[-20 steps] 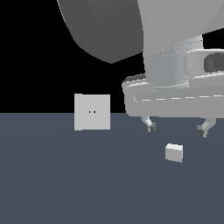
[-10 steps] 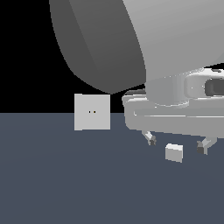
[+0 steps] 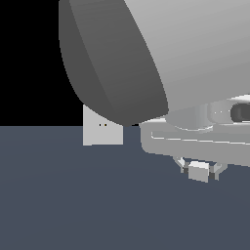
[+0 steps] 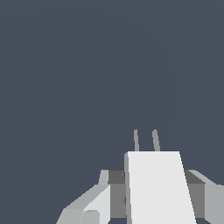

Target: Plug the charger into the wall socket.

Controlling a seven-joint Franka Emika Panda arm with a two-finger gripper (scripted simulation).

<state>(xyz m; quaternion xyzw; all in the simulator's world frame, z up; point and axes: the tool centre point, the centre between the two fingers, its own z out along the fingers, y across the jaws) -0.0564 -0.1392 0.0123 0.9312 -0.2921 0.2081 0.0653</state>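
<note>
The charger point(image 3: 198, 172), a small white-grey block, sits low on the dark floor at the exterior view's right. My gripper point(image 3: 199, 176) has come down over it, with a finger against each side, shut on the block. In the wrist view the charger point(image 4: 155, 188) fills the space between the dark pads point(image 4: 117, 192), and its two thin prongs point(image 4: 155, 140) point away from me. The wall socket point(image 3: 105, 135), a light-grey square plate with two tiny dark holes, stands upright to the exterior view's left of the charger. Its upper part is hidden behind my arm.
A large grey arm link point(image 3: 146, 53) fills the upper part of the exterior view and covers part of the socket. The dark blue-grey floor point(image 3: 73, 205) stretches flat between the charger and the socket.
The gripper dropped onto the charger and its fingers narrowed from wide apart to pressing the block's sides. The arm link swung closer and now hides more of the socket.
</note>
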